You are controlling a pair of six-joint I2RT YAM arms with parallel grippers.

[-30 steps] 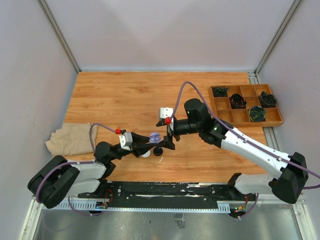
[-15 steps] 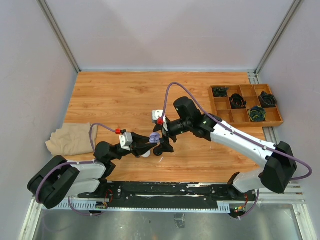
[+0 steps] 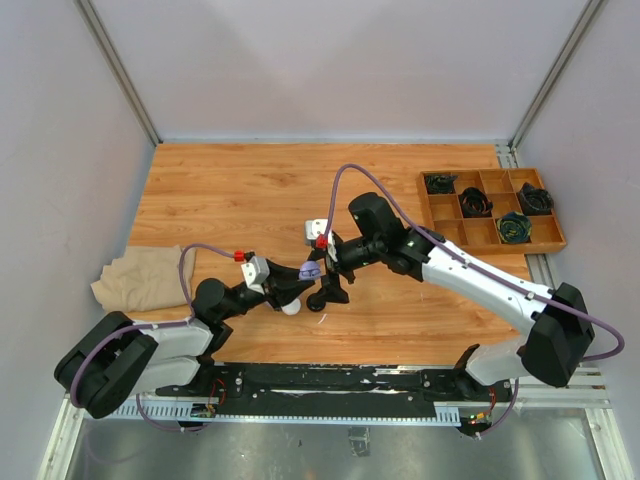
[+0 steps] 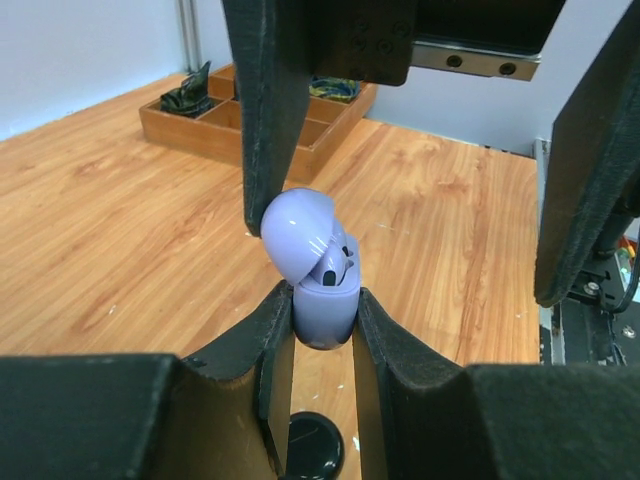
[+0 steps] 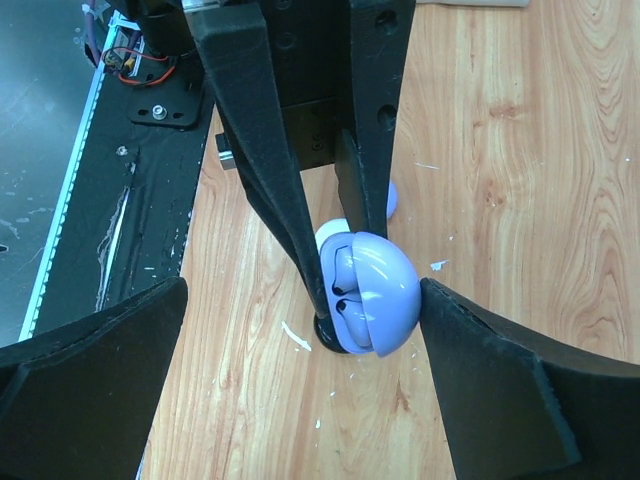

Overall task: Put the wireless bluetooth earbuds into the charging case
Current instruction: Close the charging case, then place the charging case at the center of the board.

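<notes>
The left tool (image 4: 322,305) pinches the lower half of a lavender charging case (image 4: 312,265) between its two black fingers and holds it upright above the desk (image 3: 230,190). The case's rounded lid is hinged open and tips back toward the back of the desk. In the right wrist view the wireless bluetooth earbuds (image 5: 345,285) sit side by side in the open case. They are lavender with dark spots and lie down in their hollows under the raised lid.

The right tool (image 5: 302,295) is spread wide, with one finger on each side of the case. In the right wrist view the right-hand finger's tip touches the case's lid. In the left wrist view one finger's tip stands against the lid.

Directly under the held case, a round black case (image 4: 312,445) lies flat on the wood. Just beside it, toward the left arm, sits a small white round piece (image 3: 291,308).

A tan cloth (image 3: 140,278) lies crumpled at the left edge of the desk. At the far right, a wooden tray (image 3: 500,249) with compartments holds coiled dark cables (image 3: 475,202), well apart from both arms.
</notes>
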